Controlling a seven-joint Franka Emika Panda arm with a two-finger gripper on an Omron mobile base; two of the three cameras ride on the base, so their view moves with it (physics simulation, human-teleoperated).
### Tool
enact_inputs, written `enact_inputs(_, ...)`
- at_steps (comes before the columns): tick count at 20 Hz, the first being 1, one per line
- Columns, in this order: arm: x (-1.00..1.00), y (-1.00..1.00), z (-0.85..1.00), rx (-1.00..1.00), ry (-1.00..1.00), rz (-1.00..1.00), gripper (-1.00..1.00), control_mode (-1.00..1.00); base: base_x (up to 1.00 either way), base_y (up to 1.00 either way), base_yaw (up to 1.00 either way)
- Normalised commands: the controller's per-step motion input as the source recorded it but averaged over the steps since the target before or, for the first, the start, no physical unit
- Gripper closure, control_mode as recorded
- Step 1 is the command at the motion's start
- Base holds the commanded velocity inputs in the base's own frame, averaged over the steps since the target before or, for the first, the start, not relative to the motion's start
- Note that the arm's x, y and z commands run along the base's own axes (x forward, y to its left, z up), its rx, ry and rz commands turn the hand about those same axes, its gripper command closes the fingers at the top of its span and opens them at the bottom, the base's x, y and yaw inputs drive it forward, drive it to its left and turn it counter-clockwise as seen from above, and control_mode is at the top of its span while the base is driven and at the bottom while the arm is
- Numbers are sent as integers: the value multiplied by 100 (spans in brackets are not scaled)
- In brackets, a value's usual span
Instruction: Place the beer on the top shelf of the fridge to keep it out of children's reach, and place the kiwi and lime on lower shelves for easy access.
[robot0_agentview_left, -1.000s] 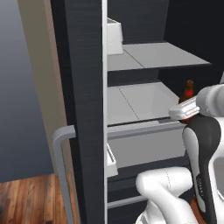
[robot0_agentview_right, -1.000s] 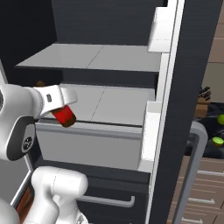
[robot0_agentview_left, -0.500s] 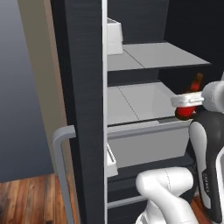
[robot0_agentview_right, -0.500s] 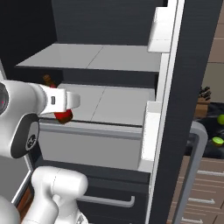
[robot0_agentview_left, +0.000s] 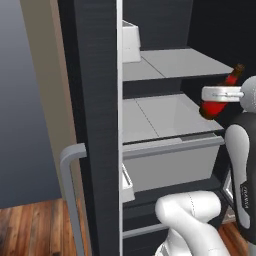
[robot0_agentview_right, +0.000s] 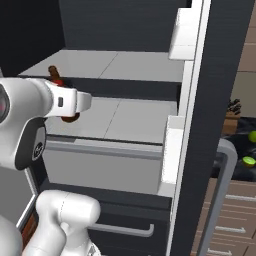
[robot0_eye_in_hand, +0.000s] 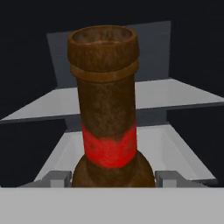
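Note:
The beer (robot0_agentview_left: 218, 102), a brown bottle with a red label, hangs tilted in my gripper (robot0_agentview_left: 216, 93), which is shut on its body. It is level with the gap between the top shelf (robot0_agentview_left: 180, 62) and the lower shelves (robot0_agentview_left: 155, 117), at the front right of the open fridge (robot0_agentview_left: 97, 100). In the right base view the beer (robot0_agentview_right: 55, 75) shows its neck above the white hand, in front of the top shelf (robot0_agentview_right: 125, 65). In the hand view the beer (robot0_eye_in_hand: 107, 127) stands between the fingertips (robot0_eye_in_hand: 59, 177). Far right on a dark counter lie the lime (robot0_agentview_right: 253, 136) and the kiwi (robot0_agentview_right: 248, 161).
The fridge door stands open to the left with a grey bar handle (robot0_agentview_left: 72, 190) and white bins (robot0_agentview_left: 131, 42). The other door edge (robot0_agentview_right: 195, 125) with bins stands on the right. A grey drawer front (robot0_agentview_left: 170, 162) closes the lowest shelf.
The hand has turned and risen a little with the beer, whose neck now points up and away from the fridge's inside. The base has not moved.

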Motion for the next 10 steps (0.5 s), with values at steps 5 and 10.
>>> enact_inputs(5, 7, -1, 30, 0, 0, 0, 100, -100, 0, 0, 0)
enact_inputs(10, 17, 0, 21, 0, 0, 0, 100, -100, 0, 0, 0)
